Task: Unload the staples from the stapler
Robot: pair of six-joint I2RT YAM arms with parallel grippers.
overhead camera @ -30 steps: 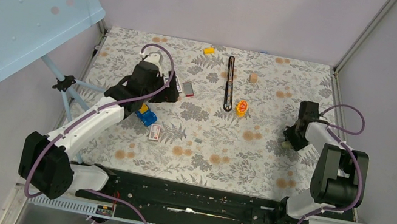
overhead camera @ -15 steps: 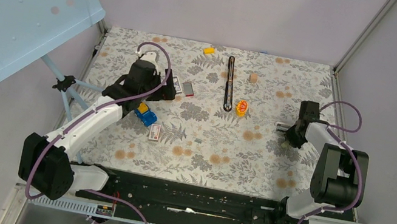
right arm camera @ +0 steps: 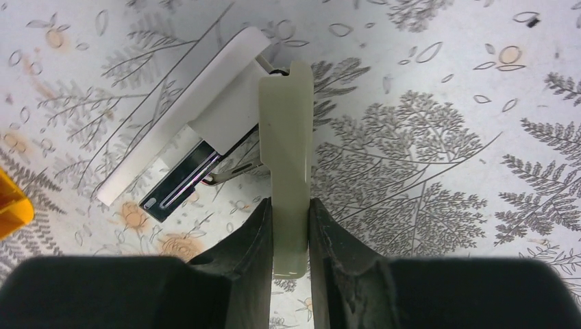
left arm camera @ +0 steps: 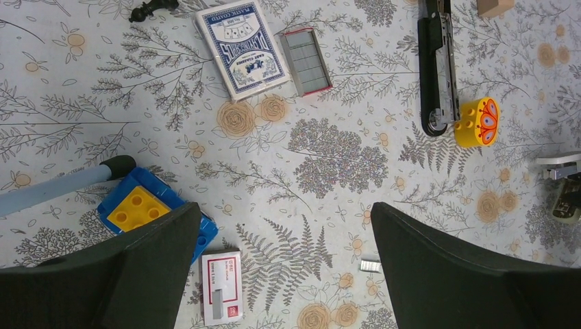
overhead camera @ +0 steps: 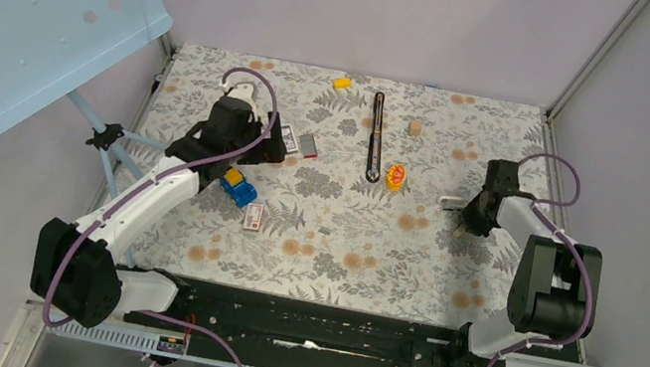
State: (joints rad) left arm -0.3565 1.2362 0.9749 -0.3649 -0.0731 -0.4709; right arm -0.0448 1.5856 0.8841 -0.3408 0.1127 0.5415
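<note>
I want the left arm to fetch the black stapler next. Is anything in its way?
Only low things: a card deck and a grey tray lie flat between the left gripper and the stapler; a yellow block sits beside its near end.

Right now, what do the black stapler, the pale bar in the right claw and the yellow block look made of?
Stapler: matte black body, plastic or painted metal, can't tell which; its rail looks like silvery metal with a bright sheen. Pale bar, pinched in the right claw: glossy cream plastic, soft highlight along it. Yellow block: moulded plastic, with studs and an orange print.
</note>
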